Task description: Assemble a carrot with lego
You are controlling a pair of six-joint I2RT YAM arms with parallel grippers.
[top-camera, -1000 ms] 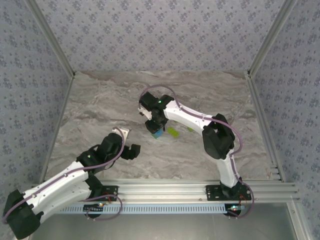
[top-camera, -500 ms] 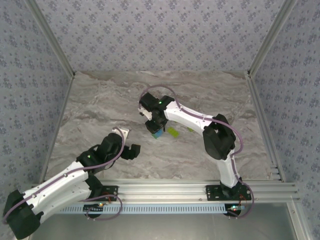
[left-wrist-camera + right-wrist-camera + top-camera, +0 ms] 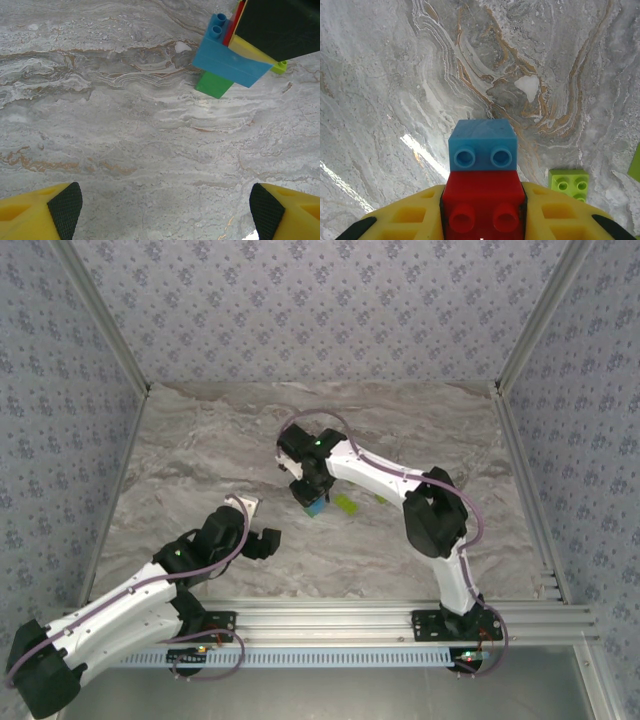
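The partly built carrot is a stack of lego: a red brick on a light blue brick [image 3: 481,147]. My right gripper [image 3: 482,210] is shut on the red brick. In the left wrist view the stack [image 3: 227,57] stands at the top right, with a green brick [image 3: 214,84] at its low end touching the table. In the top view the right gripper [image 3: 312,490] holds it near the table's middle, with blue [image 3: 316,507] showing below. A loose lime brick [image 3: 568,182] lies just to its right. My left gripper [image 3: 167,210] is open over bare table, well short of the stack.
In the top view a lime brick [image 3: 346,504] and a smaller green piece [image 3: 381,499] lie right of the held stack. The left gripper [image 3: 258,525] sits front-left of them. Aluminium rails [image 3: 520,440] border the marble table [image 3: 200,450].
The right gripper and its stack have shifted only a hair. The left arm has not moved.
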